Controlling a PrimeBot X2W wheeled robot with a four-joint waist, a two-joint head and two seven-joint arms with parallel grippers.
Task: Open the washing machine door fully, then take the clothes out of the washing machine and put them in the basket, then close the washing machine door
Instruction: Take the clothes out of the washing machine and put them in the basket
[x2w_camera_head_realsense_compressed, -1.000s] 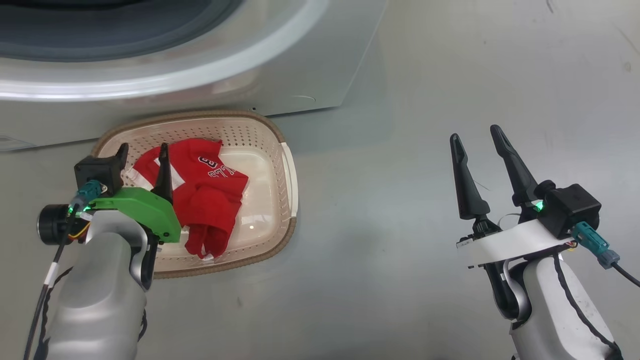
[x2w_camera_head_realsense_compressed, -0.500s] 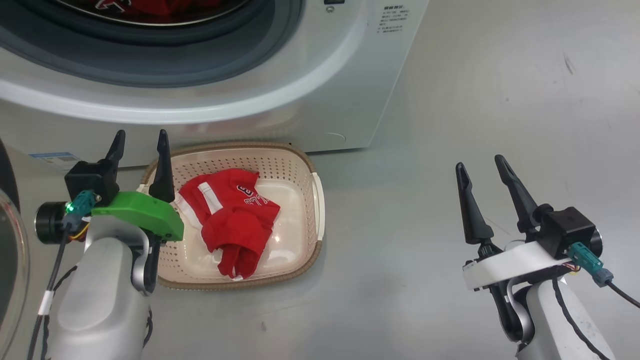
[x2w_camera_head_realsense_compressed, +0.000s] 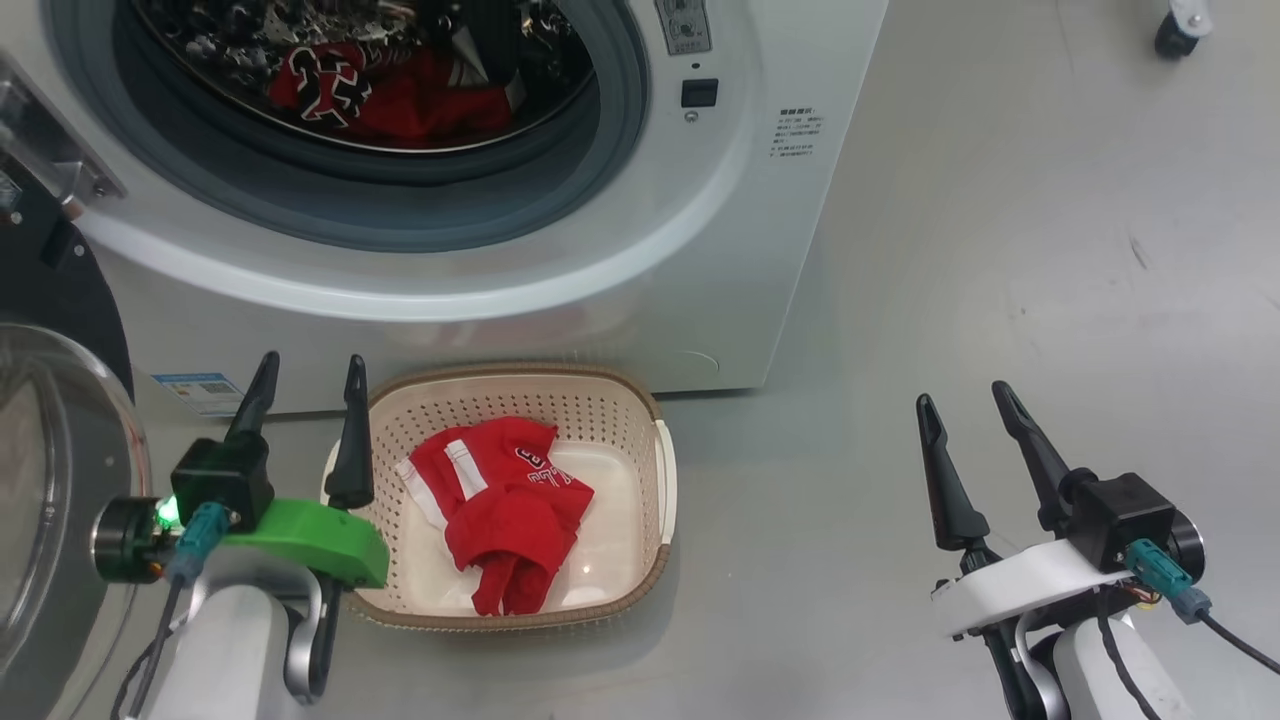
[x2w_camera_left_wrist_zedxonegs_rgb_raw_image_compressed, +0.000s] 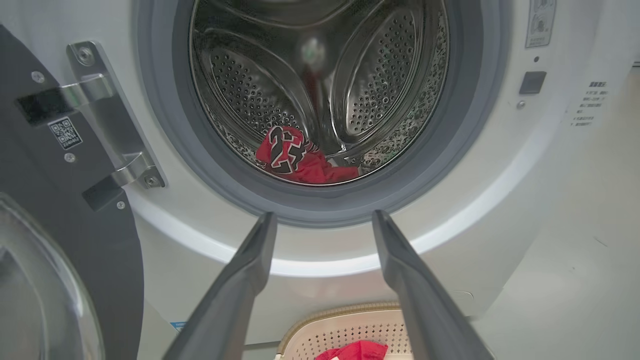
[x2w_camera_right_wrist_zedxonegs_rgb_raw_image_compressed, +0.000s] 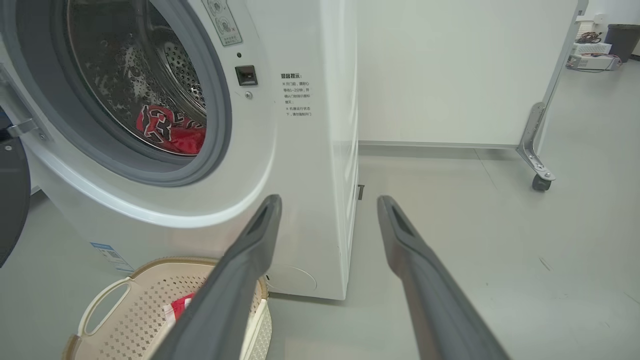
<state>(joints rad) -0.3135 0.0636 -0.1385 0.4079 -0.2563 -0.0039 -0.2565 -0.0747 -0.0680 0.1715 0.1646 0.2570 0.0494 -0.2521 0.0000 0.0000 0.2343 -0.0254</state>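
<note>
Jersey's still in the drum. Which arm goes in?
Left. The open left gripper faces the red number-23 jersey in the steel drum head-on; the right gripper sits off past the white washing machine's side.

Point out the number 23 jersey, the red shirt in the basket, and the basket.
number 23 jersey (x2w_camera_left_wrist_zedxonegs_rgb_raw_image_compressed: 285, 155): left wrist view, on its printed number.
red shirt (x2w_camera_head_realsense_compressed: 505, 510): head view, middle of the cloth.
basket (x2w_camera_head_realsense_compressed: 460, 405): head view, perforated far wall.

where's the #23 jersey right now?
In the left wrist view the number 23 jersey lies at the bottom of the steel drum, just behind the grey gasket, slightly left of centre; the basket with the red shirt sits below the opening.
</note>
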